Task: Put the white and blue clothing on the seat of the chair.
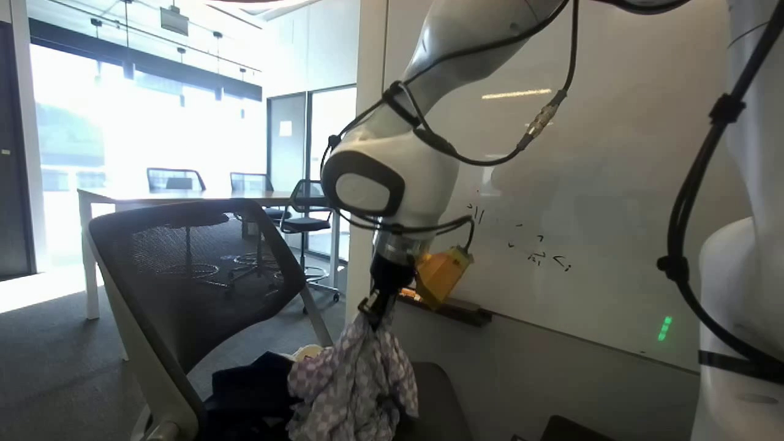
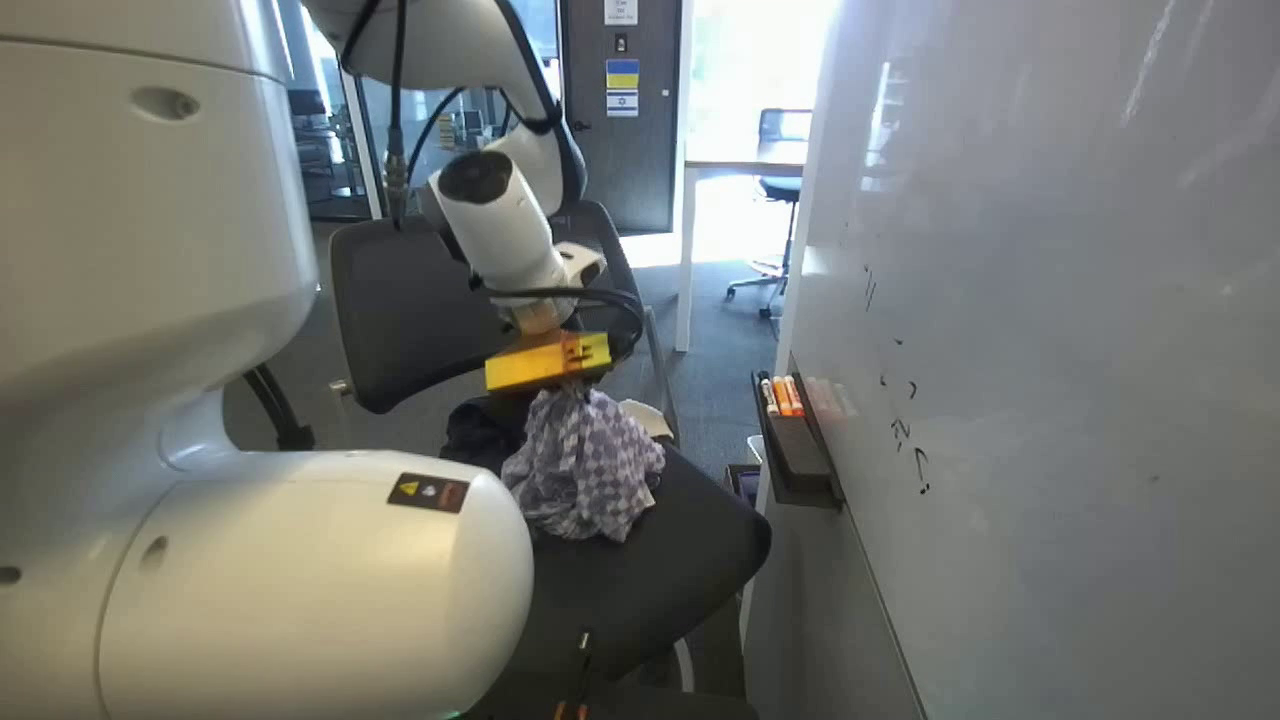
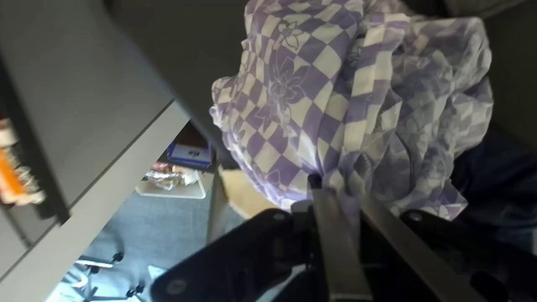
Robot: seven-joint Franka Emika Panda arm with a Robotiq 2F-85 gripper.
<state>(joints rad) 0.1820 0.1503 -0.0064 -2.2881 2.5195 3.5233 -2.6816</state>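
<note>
The white and blue clothing, a crumpled white and purple-blue checked cloth (image 1: 352, 392), hangs bunched from my gripper (image 1: 373, 315). It also shows in an exterior view (image 2: 585, 465) and fills the upper middle of the wrist view (image 3: 302, 92). My gripper (image 3: 340, 193) is shut on its gathered top, with folds between the fingers. The cloth is over the dark chair seat (image 2: 660, 560), which also shows in an exterior view (image 1: 432, 392). I cannot tell how much of its lower part rests on the seat.
Dark navy clothing (image 1: 257, 386) and a cream item (image 1: 307, 352) lie beside the cloth near the backrest. The mesh backrest (image 1: 202, 288) rises behind them. A whiteboard (image 2: 1020, 350) with a marker ledge (image 2: 800, 460) stands alongside the chair. A table (image 1: 184, 195) is farther back.
</note>
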